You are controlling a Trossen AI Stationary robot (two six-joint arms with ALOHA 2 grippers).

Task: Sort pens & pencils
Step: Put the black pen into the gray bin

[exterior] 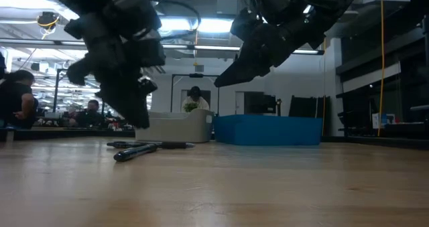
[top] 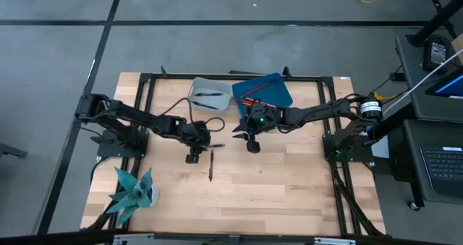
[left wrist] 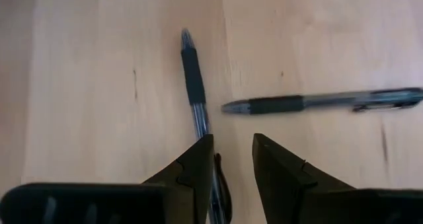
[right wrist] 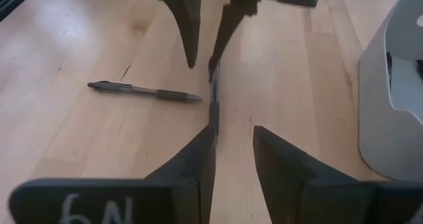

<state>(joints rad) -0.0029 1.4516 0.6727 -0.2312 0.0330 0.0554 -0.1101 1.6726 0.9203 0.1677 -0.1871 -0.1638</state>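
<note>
Wooden boards make the surface (top: 289, 194) that carries everything, and behind it, in the low view, we see a room with people sitting at desks. Near the front left corner stands a small teal plant figure (top: 134, 191). More to the middle of the surface lie two pens (left wrist: 193, 85), both dark; one points toward the front edge and the other (left wrist: 317, 102) lies across it, their tips close together but apart. We see the left gripper (top: 193, 155) hanging just above the first pen, its fingers (left wrist: 198, 168) a narrow gap apart and holding nothing. The right gripper (top: 252, 145) hangs a little further back and to the right, also above the surface, with its fingers (right wrist: 198, 161) a narrow gap apart and nothing between them. At the back edge we find a grey bin (top: 210, 95) with dark pens inside, and just beside it a blue tray (top: 271, 89) where the red pencils (top: 251, 93) lie.
</note>
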